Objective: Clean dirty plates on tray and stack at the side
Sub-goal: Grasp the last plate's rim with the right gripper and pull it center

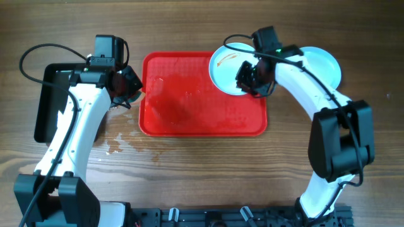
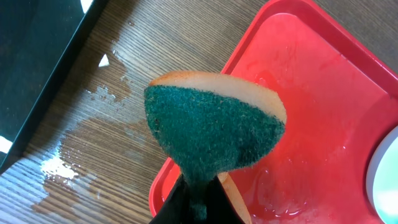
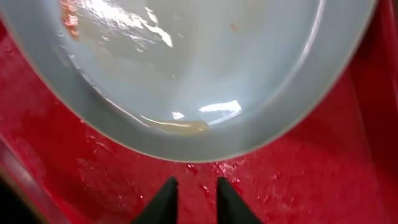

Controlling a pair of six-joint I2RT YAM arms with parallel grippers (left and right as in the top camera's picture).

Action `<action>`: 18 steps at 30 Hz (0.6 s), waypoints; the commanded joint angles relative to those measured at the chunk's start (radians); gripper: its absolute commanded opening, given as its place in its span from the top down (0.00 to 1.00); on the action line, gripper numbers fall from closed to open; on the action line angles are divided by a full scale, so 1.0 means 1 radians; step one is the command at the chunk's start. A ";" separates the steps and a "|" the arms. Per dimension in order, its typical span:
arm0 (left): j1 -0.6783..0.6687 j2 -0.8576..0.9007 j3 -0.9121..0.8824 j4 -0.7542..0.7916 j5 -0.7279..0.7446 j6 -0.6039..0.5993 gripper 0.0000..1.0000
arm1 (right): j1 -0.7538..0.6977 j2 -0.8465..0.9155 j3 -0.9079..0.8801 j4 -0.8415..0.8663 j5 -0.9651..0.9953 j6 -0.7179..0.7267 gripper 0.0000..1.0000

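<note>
The red tray (image 1: 189,107) lies mid-table, wet. One dirty plate (image 1: 226,70), pale mint-blue with an orange-brown streak, sits at the tray's far right corner. My right gripper (image 1: 255,79) hovers at its right edge. In the right wrist view the fingers (image 3: 194,186) are slightly apart and empty over the tray (image 3: 311,174), just short of the plate's rim (image 3: 199,62). Another pale blue plate (image 1: 325,66) lies on the table right of the tray. My left gripper (image 1: 126,88) is shut on a green-faced orange sponge (image 2: 211,124) above the tray's left rim (image 2: 323,112).
A glossy black tray (image 1: 50,101) lies at the left, also in the left wrist view (image 2: 37,62). Water is spilled on the wood (image 1: 117,142) in front of the red tray's left corner. The right arm arches over the table's right side.
</note>
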 commanded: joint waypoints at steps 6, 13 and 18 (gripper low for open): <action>0.004 0.004 -0.006 -0.001 0.012 0.016 0.96 | 0.029 0.013 -0.072 0.009 0.102 0.290 0.25; 0.004 0.004 -0.006 -0.001 0.012 0.015 0.96 | 0.029 0.013 -0.077 0.013 0.203 0.482 0.41; 0.004 0.004 -0.006 -0.002 0.012 0.016 0.96 | 0.029 0.013 -0.113 0.054 0.229 0.587 0.64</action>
